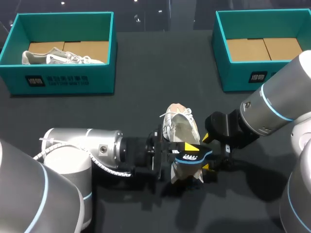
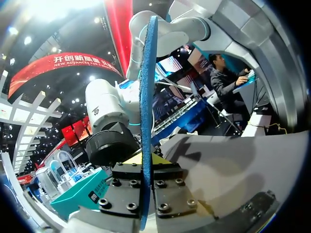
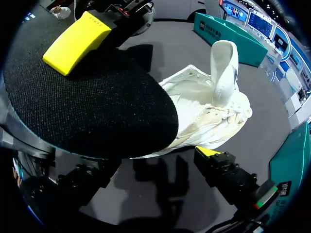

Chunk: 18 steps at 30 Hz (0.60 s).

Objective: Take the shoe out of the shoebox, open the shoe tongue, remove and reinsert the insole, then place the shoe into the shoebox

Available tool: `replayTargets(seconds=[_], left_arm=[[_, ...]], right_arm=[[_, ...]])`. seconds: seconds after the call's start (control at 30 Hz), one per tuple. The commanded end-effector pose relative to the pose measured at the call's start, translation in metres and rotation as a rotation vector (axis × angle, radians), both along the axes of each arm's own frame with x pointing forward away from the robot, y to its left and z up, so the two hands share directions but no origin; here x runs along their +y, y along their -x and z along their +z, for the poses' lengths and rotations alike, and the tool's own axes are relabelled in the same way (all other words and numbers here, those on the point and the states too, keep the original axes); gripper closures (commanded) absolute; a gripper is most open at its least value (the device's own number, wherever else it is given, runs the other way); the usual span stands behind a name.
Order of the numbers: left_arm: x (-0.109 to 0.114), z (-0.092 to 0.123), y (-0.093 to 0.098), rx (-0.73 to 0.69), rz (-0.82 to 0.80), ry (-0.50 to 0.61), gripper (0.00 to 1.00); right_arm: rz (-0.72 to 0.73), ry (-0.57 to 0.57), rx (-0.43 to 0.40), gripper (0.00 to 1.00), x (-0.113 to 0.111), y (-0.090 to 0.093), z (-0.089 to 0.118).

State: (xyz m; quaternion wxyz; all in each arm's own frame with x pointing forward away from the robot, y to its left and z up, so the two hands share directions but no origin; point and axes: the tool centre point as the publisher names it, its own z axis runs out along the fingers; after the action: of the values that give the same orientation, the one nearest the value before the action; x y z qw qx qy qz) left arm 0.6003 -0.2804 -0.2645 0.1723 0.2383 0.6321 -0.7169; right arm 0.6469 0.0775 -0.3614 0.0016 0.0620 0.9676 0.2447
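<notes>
At the middle of the dark table [image 1: 146, 63] lies a white shoe [image 1: 181, 130], outside both boxes, with its laces toward the far side and its tongue raised. Its near end is covered from above by a black insole [image 1: 193, 157] with blue markings.

Left arm: it enters from the left and lies low across the table. The left gripper [image 2: 145, 165] is closed on the insole. In the left wrist view the insole stands edge-on between the two finger plates, which press it from both sides. A yellow tip shows just behind it.

Right arm: it enters from the right. The right gripper [image 3: 153, 162] sits just beside the shoe's near end, under the held insole. In the right wrist view the shoe lies ahead of the gripper, upright, and the insole hides much of it. This gripper is open and does not have hold of the shoe.

Boxes: a teal shoebox [image 1: 63, 80] stands at the far left of the table, with a second pale shoe [image 1: 53, 57] lying inside on its cardboard floor. Another teal shoebox [image 1: 243, 77] stands at the far right, showing only its cardboard floor. Both are well apart from the grippers.
</notes>
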Motion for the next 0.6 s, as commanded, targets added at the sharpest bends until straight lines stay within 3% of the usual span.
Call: replayTargets(seconds=[0.03,0.3,0.6], left_arm=[[-0.010,-0.004,-0.004,0.007,-0.010,0.008,1.00],[-0.011,-0.008,-0.002,0.031,-0.016,0.016,1.00],[0.003,-0.006,0.002,0.038,0.017,0.029,1.00]], right_arm=[[-0.002,0.001,-0.004,0.00,0.000,0.002,0.000],[-0.002,0.001,-0.004,0.00,0.000,0.002,0.000],[-0.002,0.001,-0.004,0.00,0.000,0.002,0.000]])
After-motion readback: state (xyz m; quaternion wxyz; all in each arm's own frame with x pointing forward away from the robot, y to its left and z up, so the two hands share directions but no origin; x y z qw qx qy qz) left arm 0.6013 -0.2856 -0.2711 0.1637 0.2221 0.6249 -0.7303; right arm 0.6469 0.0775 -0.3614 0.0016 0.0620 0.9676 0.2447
